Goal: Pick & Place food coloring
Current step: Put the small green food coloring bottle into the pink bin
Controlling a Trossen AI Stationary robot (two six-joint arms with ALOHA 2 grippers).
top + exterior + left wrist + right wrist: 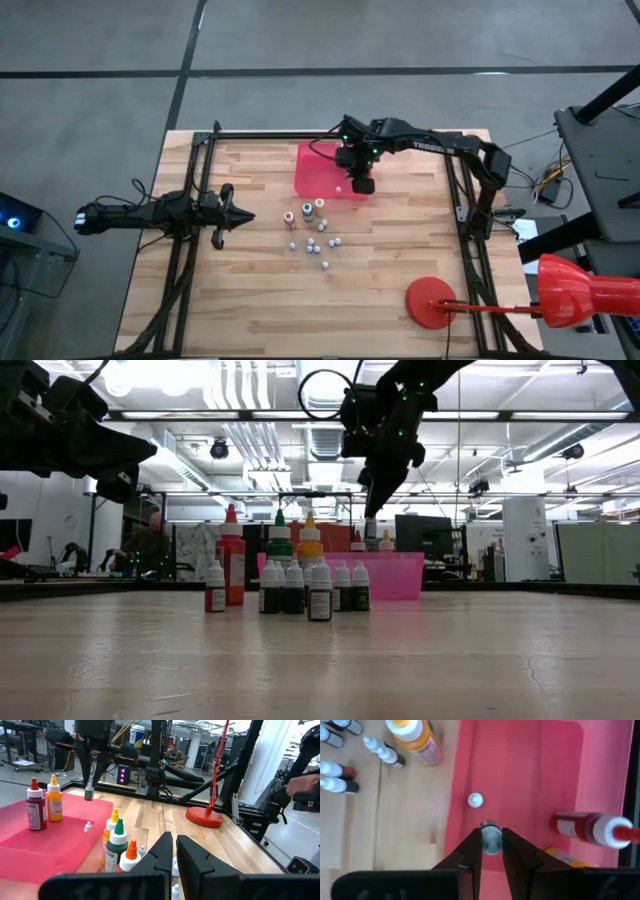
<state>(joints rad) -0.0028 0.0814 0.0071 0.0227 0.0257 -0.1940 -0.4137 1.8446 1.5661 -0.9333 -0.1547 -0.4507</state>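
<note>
Read across the high view from nine o'clock to three: the left gripper (240, 216) waits at the table's nine o'clock side, its fingers pressed together on nothing, pointing toward the cluster of food coloring bottles (315, 235) that stands on the bare wood near the table's middle. That cluster is what is left: three taller bottles with red, green and orange bodies, plus roughly nine small dark ones with pale caps, all outside the tray. Just toward twelve o'clock from them lies the red tray (312, 160), and over its three o'clock edge hangs the right gripper (361, 185), its claw narrowed around a small bottle (490, 838) held cap-up above the tray floor, as the right wrist view shows. Already in the tray are a tall red bottle (592, 829), a yellow-orange one (54, 800) beside it, and one small white-capped bottle (475, 800) standing alone. So, by my reckoning, three bottles are placed, a fourth is on the point of being set down, and about a dozen remain to carry over; the job looks roughly a quarter done.
</note>
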